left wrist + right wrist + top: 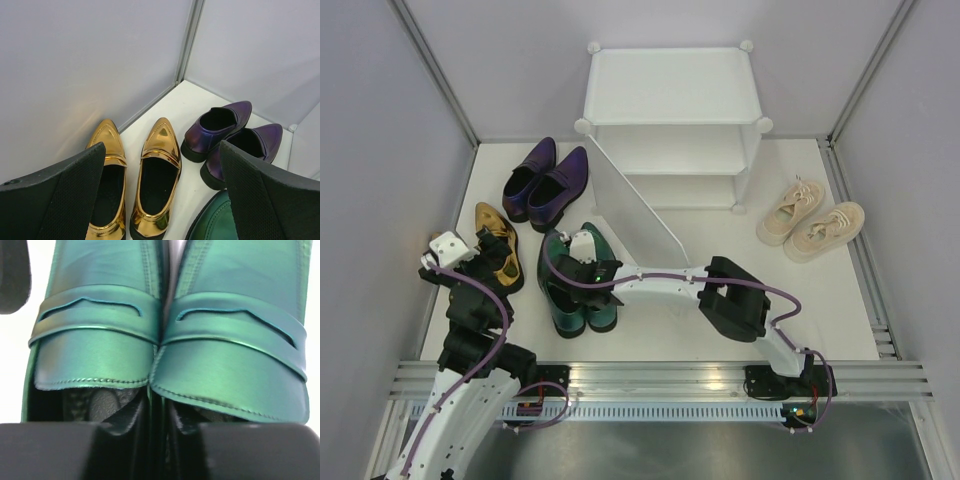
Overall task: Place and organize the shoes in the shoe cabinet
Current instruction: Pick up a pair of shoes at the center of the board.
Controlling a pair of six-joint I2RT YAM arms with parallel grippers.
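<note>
The glossy dark green loafers [568, 300] stand side by side at the table's near middle. My right gripper [588, 268] reaches into their openings, one finger in each shoe, and is shut on the two touching inner walls; in the right wrist view the green loafers [100, 345] fill the frame around the gripper [160, 415]. My left gripper [485, 265] is open and empty, hovering over the metallic gold loafers [157, 165]. The dark purple pointed shoes [545, 180] lie beyond. The beige sneakers [810, 225] lie at the right. The white shoe cabinet [670, 90] stands at the back.
The cabinet's frosted door panel [630, 205] swings out toward the green loafers. Grey walls close in the left, back and right sides. A metal rail [660, 375] runs along the near edge.
</note>
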